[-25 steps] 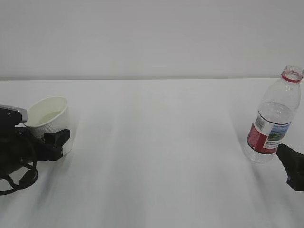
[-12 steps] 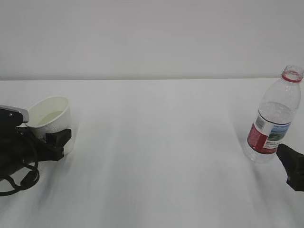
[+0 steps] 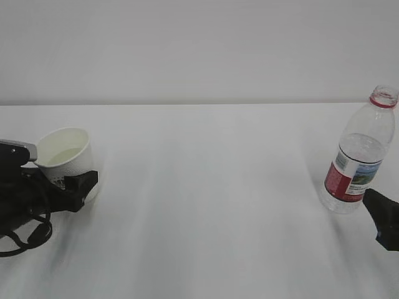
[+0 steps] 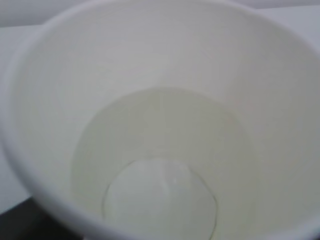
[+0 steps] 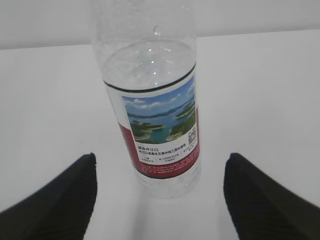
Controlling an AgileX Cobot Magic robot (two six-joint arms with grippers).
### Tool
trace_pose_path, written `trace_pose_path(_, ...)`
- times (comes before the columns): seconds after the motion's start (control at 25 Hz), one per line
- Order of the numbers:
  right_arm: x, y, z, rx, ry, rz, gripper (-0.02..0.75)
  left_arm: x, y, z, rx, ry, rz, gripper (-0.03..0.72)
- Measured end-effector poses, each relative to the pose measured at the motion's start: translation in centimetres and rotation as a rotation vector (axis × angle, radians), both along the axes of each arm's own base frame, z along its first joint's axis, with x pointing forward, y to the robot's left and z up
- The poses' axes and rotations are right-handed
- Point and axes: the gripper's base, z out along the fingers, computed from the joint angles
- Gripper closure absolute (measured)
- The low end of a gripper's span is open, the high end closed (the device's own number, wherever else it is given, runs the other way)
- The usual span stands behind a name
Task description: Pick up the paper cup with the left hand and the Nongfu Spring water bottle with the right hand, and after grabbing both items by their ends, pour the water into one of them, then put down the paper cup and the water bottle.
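The paper cup (image 3: 64,154) stands at the table's left, leaning a little, between the fingers of my left gripper (image 3: 65,180). One black finger (image 3: 82,182) stands just off the cup's lower right side; the other is hidden behind the cup. The jaws look open around it. In the left wrist view the cup's cream inside (image 4: 165,75) fills the picture, with a little water (image 4: 160,195) at the bottom. The Nongfu Spring water bottle (image 3: 358,159) stands upright and uncapped at the far right. My right gripper (image 5: 160,200) is open. Its fingers (image 5: 55,200) flank the bottle (image 5: 155,125) without touching.
The white table (image 3: 212,205) runs up to a plain white wall behind. The left arm's cables (image 3: 25,233) loop on the table at the left edge. Only the tip of the right gripper (image 3: 383,227) shows at the right edge.
The left gripper's visible finger has moved outward and down from the cup's side, and the cup has settled slightly lower. The bottle and the right gripper have not moved.
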Motion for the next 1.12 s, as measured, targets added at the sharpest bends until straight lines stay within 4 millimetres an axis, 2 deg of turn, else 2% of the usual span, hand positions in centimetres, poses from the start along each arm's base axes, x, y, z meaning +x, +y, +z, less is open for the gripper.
trace_pose_path(0.2, 0.0, 0.0, 0.0, 0.000, 0.000, 0.000, 0.145, 0.0, -0.1, 0.0, -0.060, 0.026, 0.015, 0.023)
trace_pose_path(0.44, 0.0, 0.0, 0.0, 0.000, 0.000, 0.000, 0.145, -0.2, -0.3, -0.1, -0.065, 0.032, -0.010, 0.015)
trace_pose_path(1.12, 0.0, 0.1, 0.0, -0.001, 0.000, 0.009, 0.145, -3.9, -0.1, -0.8, -0.070, 0.148, -0.053, 0.017)
